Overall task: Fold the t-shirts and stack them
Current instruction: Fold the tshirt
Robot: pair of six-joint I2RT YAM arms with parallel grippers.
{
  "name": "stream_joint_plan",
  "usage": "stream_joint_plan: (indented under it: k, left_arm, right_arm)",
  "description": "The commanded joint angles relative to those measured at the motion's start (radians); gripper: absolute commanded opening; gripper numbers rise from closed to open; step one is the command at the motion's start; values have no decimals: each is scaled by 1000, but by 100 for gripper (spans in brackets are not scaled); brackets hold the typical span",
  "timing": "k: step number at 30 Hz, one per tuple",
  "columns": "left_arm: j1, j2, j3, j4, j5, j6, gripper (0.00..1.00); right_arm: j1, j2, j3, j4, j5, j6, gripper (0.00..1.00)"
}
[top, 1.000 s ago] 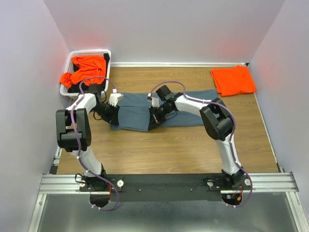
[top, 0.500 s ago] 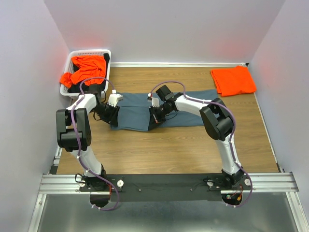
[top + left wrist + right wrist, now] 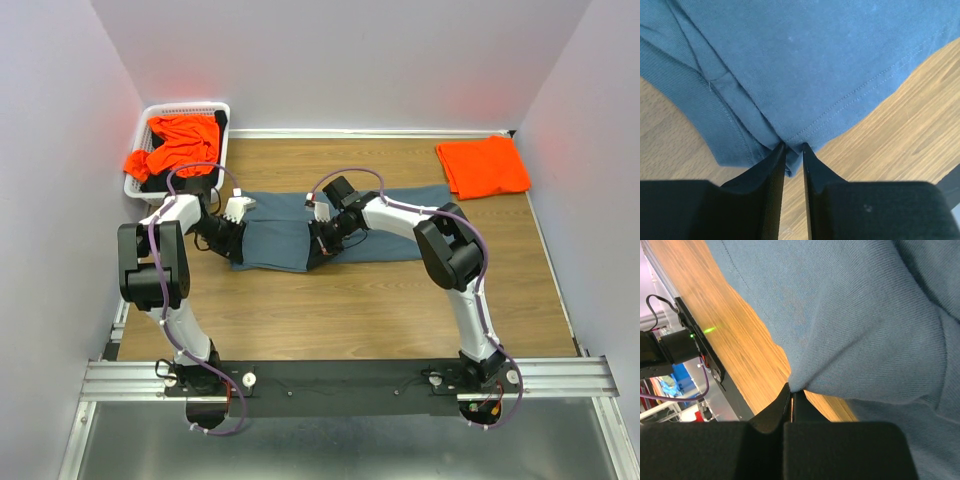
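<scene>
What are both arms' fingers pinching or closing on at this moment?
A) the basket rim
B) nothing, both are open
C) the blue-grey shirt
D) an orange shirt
C: the wrist views show the left fingers closing and the right fingers closed on edges of the blue-grey shirt.
</scene>
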Motion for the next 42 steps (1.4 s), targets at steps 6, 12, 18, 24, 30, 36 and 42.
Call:
stream_joint_plan:
  k: [6,12,18,24,30,36,42]
  left_arm:
    - [-7,-26,33,-49,54,18,31]
    - [-6,-17,34,-51,54,18,31]
    - [-10,4,34,-36,61,13,31]
    - [-15,4,50,-34,63,10,15]
    - [-15,-15,82,-56,61,13,0]
    - [-13,-28,152,-97,77,15,0]
    - [-15,10,263,-123,106,2,0]
  right_arm:
    - [13,-25,10,8,-27,-16,1]
    - [13,-25,10,6,-24,-16,1]
    - [13,-27,10,8,-26,-16,0]
    - [13,-31,13,6,-26,-21,1]
    - [5,-41,21,6,-29,-19,1]
    - [-27,-61,43,8,-42,-4,1]
    - [-70,-55,99,6,-49,10,1]
